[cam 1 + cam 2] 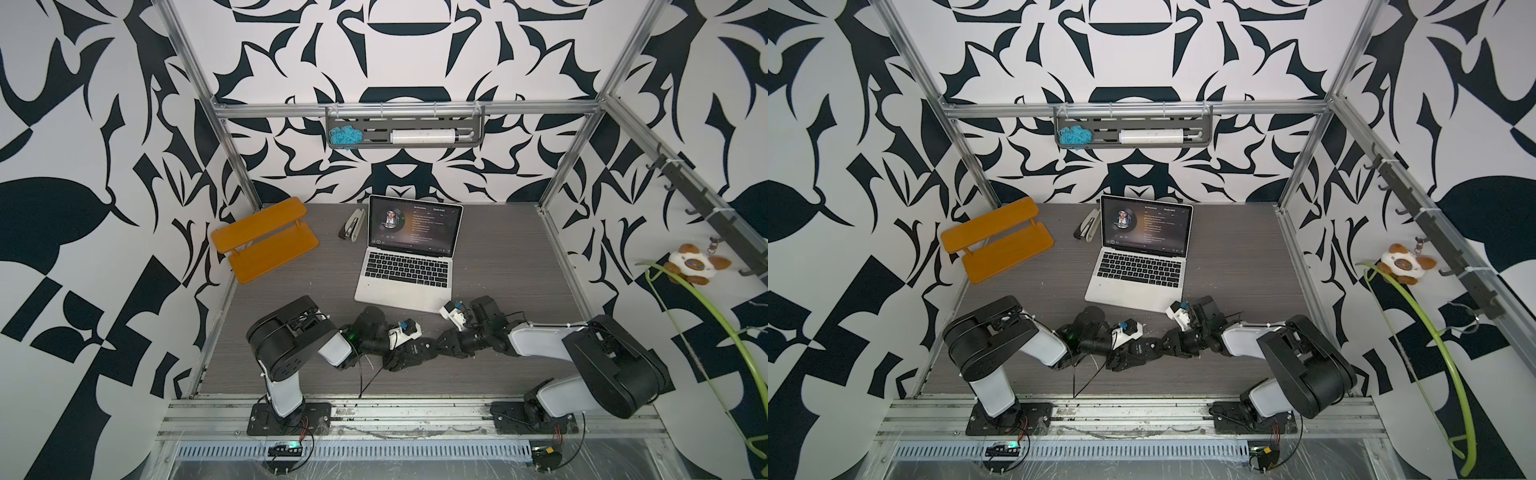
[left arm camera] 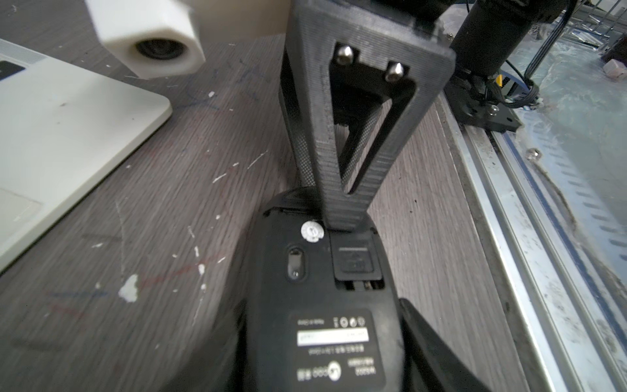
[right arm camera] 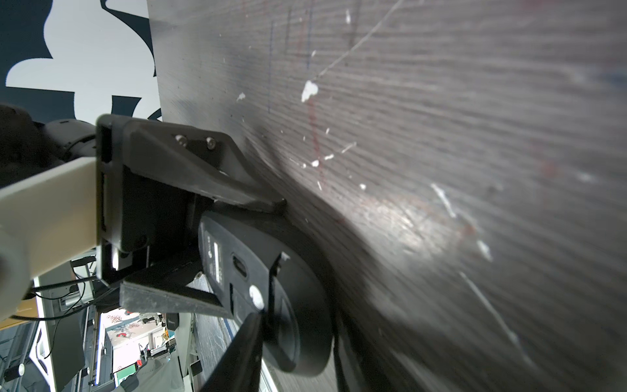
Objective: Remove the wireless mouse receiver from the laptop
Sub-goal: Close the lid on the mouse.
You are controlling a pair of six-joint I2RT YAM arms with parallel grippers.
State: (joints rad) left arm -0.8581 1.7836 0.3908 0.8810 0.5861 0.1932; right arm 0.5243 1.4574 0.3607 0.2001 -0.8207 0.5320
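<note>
Black and white swirls cover the walls, and the gray wood table (image 1: 498,257) has lots of little scratches. On it sits the silver laptop (image 1: 405,270), open with its screen lit.

Both arms meet just in front of the laptop. The left claw (image 3: 252,254) is clamped on a black mouse (image 2: 325,305), one finger on each side, so the mouse's bottom shows. The right claw (image 2: 325,203) points down at the end of the mouse, with one finger (image 2: 342,210) touching the bottom beside a small hatch (image 2: 356,264). Its other finger goes behind the mouse, so I cannot tell if this claw is pinching something or not.

I cannot see the receiver anywhere. It is too tiny to spot at the laptop's edge in the top views, and the fingers hide the place where they meet.

I think the receiver is very light, hard and smooth. It probably sits tight in its hole. The best place to grab is the little black end, on its flat sides, and then pull straight out. It could slip away and get lost easily.
</note>
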